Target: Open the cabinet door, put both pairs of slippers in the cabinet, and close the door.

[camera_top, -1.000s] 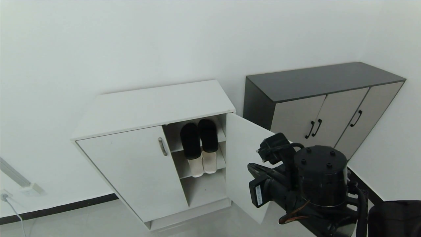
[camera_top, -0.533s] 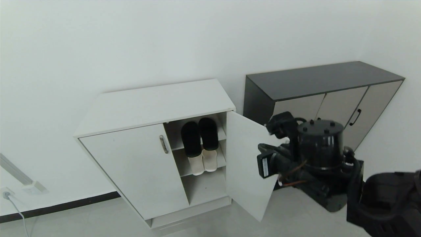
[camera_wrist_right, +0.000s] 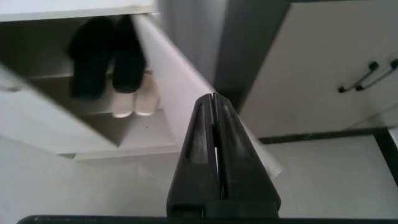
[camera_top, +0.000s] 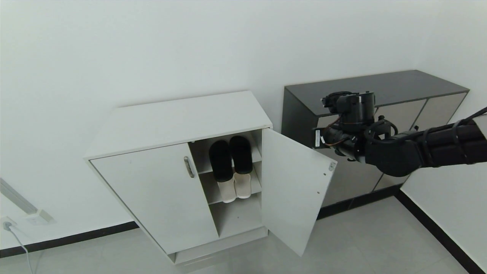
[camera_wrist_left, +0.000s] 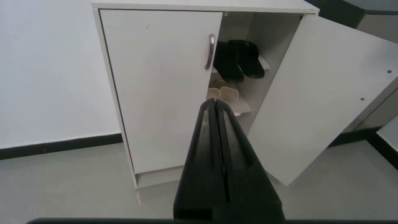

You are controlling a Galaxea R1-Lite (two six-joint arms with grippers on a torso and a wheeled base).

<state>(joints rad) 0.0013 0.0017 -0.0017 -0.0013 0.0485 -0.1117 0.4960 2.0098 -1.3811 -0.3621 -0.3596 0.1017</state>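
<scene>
The white cabinet (camera_top: 179, 121) has its left door (camera_top: 156, 198) closed and its right door (camera_top: 293, 186) swung wide open. A black pair of slippers (camera_top: 231, 156) lies on the upper shelf, a white pair (camera_top: 235, 190) on the shelf below. My right arm (camera_top: 399, 152) is stretched out high, beside the open door's top outer corner. Its gripper (camera_wrist_right: 214, 96) is shut and holds nothing, above the door (camera_wrist_right: 180, 81). My left gripper (camera_wrist_left: 214, 101) is shut and empty, low and back from the closed door, with both pairs (camera_wrist_left: 239, 59) beyond it.
A dark cabinet (camera_top: 373, 89) with grey doors stands against the wall right of the white one, just behind my right arm. A wall socket with a cable (camera_top: 7, 226) sits low at the far left. Open floor lies in front of both cabinets.
My right arm has moved from in front of the open door to beside its top outer corner. The door and slippers have stayed put.
</scene>
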